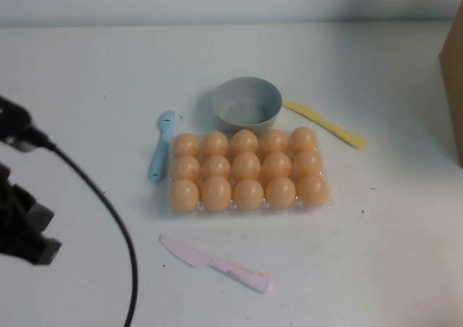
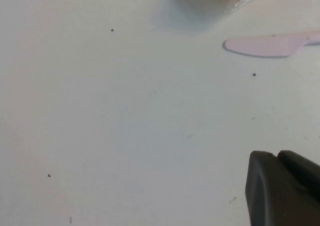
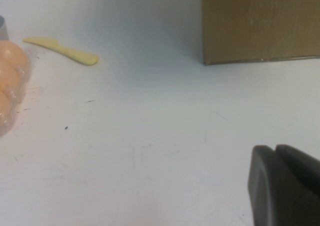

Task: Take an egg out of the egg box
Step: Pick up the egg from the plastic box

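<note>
Lab tabletop: bare white table (image 1: 376, 255), robot cable (image 1: 108, 211).

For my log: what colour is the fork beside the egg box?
Light blue fork, clearest in the high view.

Left pincer (image 2: 282, 188) above table's left; right pincer (image 3: 285, 186) above table.

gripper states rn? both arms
Left gripper: closed; over bare table, near the pink knife, holding nothing visible.
Right gripper: closed; over bare table beside the egg box.
</note>
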`<state>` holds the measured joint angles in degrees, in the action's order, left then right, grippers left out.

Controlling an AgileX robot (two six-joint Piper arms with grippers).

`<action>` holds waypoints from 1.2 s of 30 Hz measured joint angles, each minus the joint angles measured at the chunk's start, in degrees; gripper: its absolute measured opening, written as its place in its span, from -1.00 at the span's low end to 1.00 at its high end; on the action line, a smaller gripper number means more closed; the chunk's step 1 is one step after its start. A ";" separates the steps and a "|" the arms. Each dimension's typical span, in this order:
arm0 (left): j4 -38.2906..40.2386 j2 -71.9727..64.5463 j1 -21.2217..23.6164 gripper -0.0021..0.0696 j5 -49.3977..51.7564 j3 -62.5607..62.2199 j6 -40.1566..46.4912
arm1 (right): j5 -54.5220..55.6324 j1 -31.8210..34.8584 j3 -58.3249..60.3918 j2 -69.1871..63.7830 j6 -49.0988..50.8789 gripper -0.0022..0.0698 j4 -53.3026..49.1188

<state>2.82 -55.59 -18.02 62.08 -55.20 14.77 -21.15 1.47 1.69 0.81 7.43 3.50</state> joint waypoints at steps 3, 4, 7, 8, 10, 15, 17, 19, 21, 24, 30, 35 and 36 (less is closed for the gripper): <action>-3.14 -7.18 -4.27 -0.95 1.73 -6.02 -0.89 | 0.00 0.00 0.00 0.00 0.00 -0.99 0.00; -3.85 -10.23 -5.90 -0.95 2.03 -8.94 -0.52 | 0.00 0.00 0.00 0.00 0.00 -0.99 0.00; -4.41 -17.08 -9.57 -0.95 2.58 -15.77 1.86 | 0.00 0.00 0.00 0.00 0.00 -0.99 0.00; -4.51 -18.96 -10.55 -0.95 2.80 -17.60 2.88 | 0.00 0.00 0.00 0.00 0.00 -0.99 0.00; -4.50 -23.38 -12.70 -0.95 2.80 -21.80 4.53 | 0.00 0.00 0.00 0.00 0.00 -0.99 0.00; -4.50 -32.20 -15.49 -0.95 2.80 -29.75 8.27 | 0.00 0.00 0.00 0.00 0.00 -0.99 0.00; -4.50 -34.97 -15.88 -0.95 2.80 -31.91 8.94 | 0.00 0.00 0.00 0.00 0.00 -0.99 0.00; -4.50 -37.72 -15.88 -0.87 2.80 -33.80 8.94 | 0.00 0.00 0.00 0.00 0.00 -0.99 0.00; -4.50 -39.99 -15.88 -0.67 2.80 -35.11 8.94 | 0.00 0.00 0.00 0.00 0.00 -0.99 0.00; -4.65 -42.94 -15.88 -0.16 1.44 -36.12 8.94 | 0.00 0.00 0.00 0.00 0.00 -0.99 0.00; -4.65 -46.00 -15.97 0.57 -4.10 -36.36 11.06 | 0.00 0.00 0.00 0.00 0.00 -0.99 0.00; -4.24 -47.48 -16.96 0.63 -3.46 -35.96 17.28 | 0.00 0.00 0.00 0.00 0.00 -0.99 0.00; -3.87 -47.72 -17.18 0.63 -3.44 -35.53 19.91 | 0.00 0.00 0.00 0.00 0.00 -0.99 0.00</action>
<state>-1.05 -103.31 -35.20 58.65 -90.73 34.68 -21.15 1.47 1.69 0.81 7.43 3.50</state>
